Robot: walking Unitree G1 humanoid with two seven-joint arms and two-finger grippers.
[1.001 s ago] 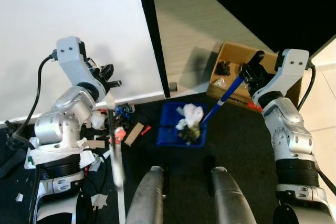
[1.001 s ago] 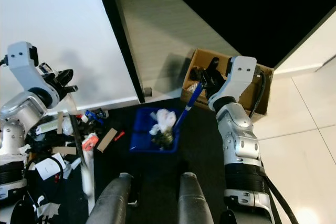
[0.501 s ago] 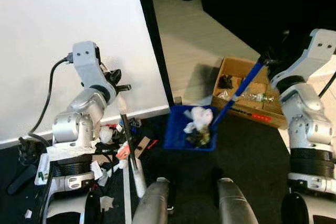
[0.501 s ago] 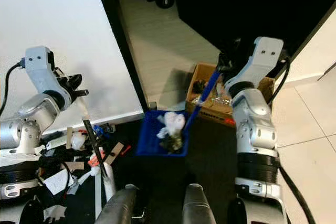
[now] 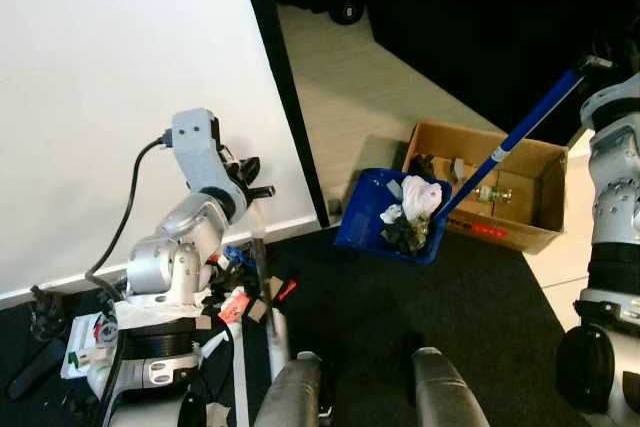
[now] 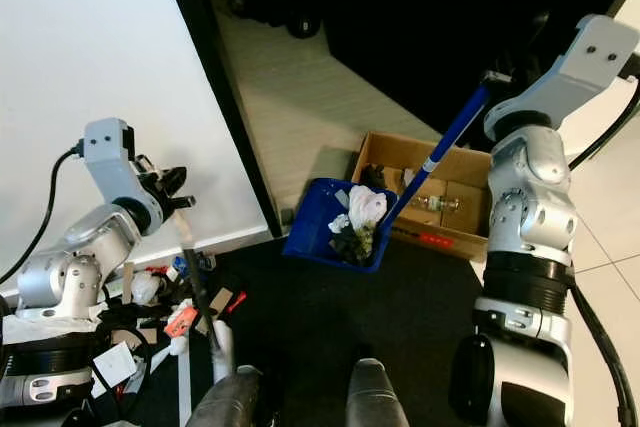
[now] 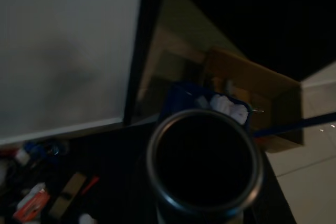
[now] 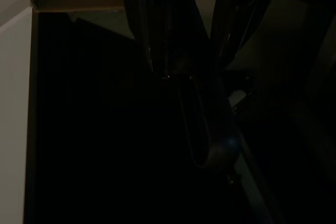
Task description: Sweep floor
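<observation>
While the right gripper (image 6: 492, 80) was clamped on the blue handle far right, the head views showed the dustpan (image 5: 392, 215) raised off the dark mat (image 5: 400, 287), tilted, holding white scraps beside the cardboard box (image 5: 520, 197). The left gripper (image 5: 250, 177) was clamped on the broom stick (image 5: 270, 327) among litter (image 5: 235, 302) at left. The left wrist view was partly blocked by a dark tube end (image 7: 205, 163). The right wrist view was too dark beyond the handle (image 8: 178, 35).
</observation>
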